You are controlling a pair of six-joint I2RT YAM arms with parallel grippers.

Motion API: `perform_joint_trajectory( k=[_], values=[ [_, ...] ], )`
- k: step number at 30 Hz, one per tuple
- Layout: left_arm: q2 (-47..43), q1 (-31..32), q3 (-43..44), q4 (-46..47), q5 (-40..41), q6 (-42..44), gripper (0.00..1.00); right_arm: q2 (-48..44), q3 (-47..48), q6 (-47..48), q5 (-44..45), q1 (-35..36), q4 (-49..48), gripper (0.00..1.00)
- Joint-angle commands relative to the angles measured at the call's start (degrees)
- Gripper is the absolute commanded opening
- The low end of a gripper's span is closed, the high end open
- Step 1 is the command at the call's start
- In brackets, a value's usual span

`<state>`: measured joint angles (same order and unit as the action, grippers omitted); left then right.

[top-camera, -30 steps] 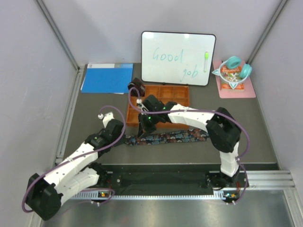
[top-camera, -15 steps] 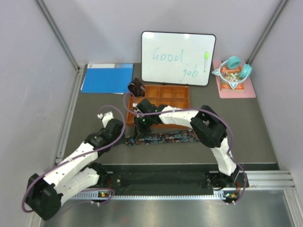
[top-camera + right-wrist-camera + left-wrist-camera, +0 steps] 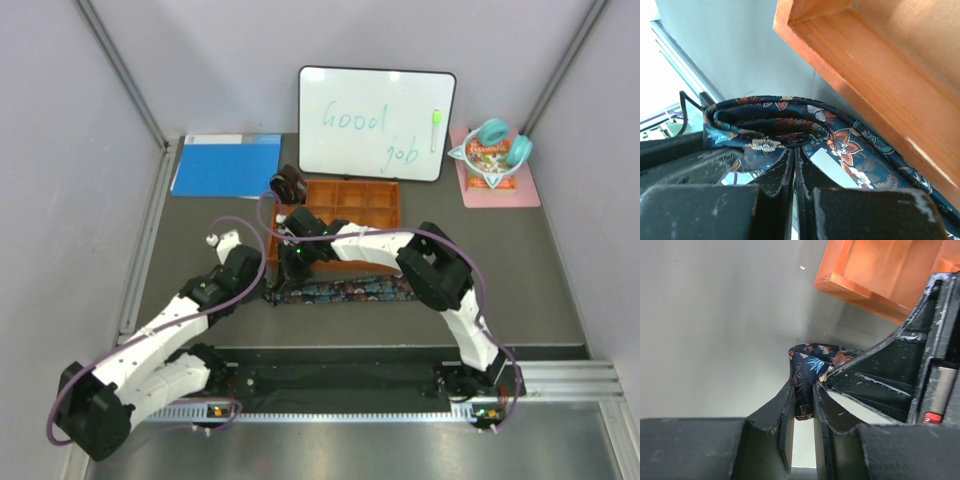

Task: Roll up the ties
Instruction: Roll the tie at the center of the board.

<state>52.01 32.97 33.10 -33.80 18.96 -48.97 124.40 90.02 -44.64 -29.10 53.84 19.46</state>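
Note:
The navy floral tie (image 3: 350, 290) lies as a strip on the grey table, in front of the orange tray (image 3: 385, 185). Its left end is folded over into loose loops. My left gripper (image 3: 265, 288) is shut on that folded end, which shows pinched between its fingers in the left wrist view (image 3: 805, 372). My right gripper (image 3: 292, 272) is right beside it, its jaws closed to a thin slit on the tie's loops (image 3: 840, 142). The dark brown-maroon tie (image 3: 288, 185) sits as a coil at the tray's far left corner.
The tray's wooden wall (image 3: 865, 75) runs close behind both grippers. A whiteboard (image 3: 376, 122) stands at the back, with a blue folder (image 3: 226, 165) to its left. A pink mat (image 3: 497, 180) with teal headphones (image 3: 490, 133) is at the back right.
My right gripper has moved left along the tie. My left gripper has shifted slightly up and right, still holding the tie's left end.

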Motion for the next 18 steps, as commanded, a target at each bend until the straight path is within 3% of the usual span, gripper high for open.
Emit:
perform_joint_trajectory(
  k=[1, 18],
  values=[
    [1.2, 1.2, 2.9, 2.5, -0.5, -1.9, 0.2, 0.5, 2.5, -0.9, -0.6, 0.8, -2.2, 0.0],
    [11.2, 13.5, 8.8, 4.4, 6.0, -6.9, 0.19, -1.3, 1.4, 0.8, 0.7, 0.6, 0.9, 0.0]
  ],
)
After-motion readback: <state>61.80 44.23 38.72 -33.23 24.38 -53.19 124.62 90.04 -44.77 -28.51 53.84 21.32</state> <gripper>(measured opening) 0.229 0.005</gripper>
